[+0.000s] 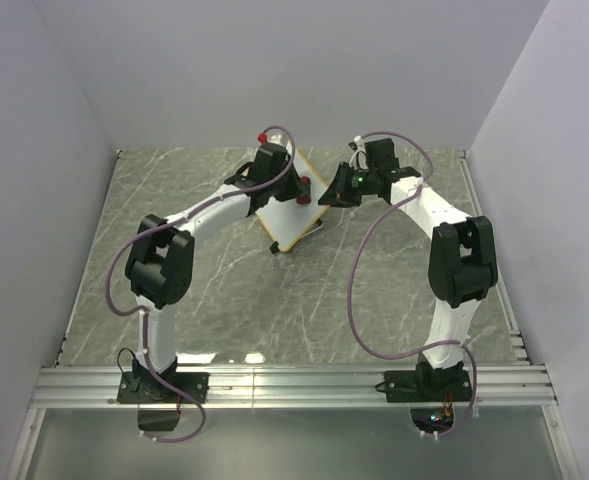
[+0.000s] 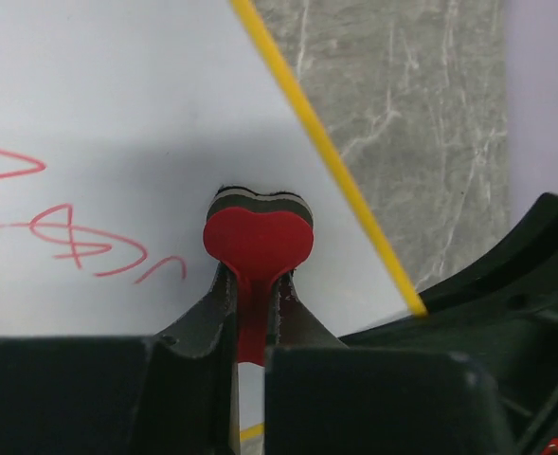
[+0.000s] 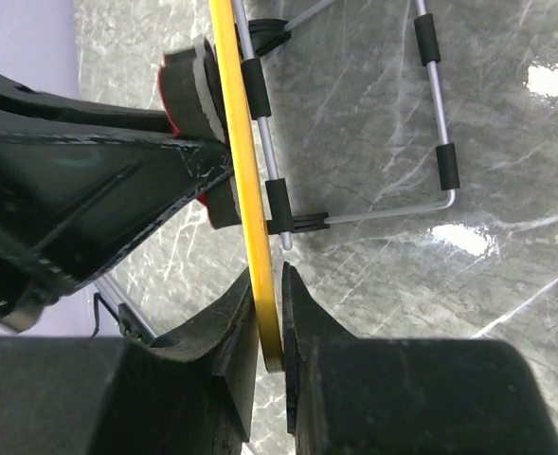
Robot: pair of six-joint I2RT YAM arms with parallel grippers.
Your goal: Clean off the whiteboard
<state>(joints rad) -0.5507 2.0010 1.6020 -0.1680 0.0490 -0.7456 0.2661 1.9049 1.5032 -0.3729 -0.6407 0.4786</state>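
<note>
The whiteboard [image 1: 290,222] stands tilted at the table's back middle, white with a thin yellow frame. My left gripper [image 2: 256,280] is shut on the stem of a red heart-shaped eraser [image 2: 258,239], whose pad presses against the board face [image 2: 117,104] near its right edge. Red scribbles [image 2: 84,245] lie to the left of the eraser. My right gripper [image 3: 269,289] is shut on the board's yellow frame edge [image 3: 245,171]. The eraser [image 3: 186,81] and left gripper show on the board's far side in the right wrist view. In the top view the left gripper [image 1: 292,188] and right gripper [image 1: 326,196] flank the board.
The board's wire stand [image 3: 430,142] with black sleeves rests on the grey marble table [image 1: 234,290] behind the board. Pale walls enclose the table on the left, back and right. A metal rail [image 1: 294,385] runs along the near edge.
</note>
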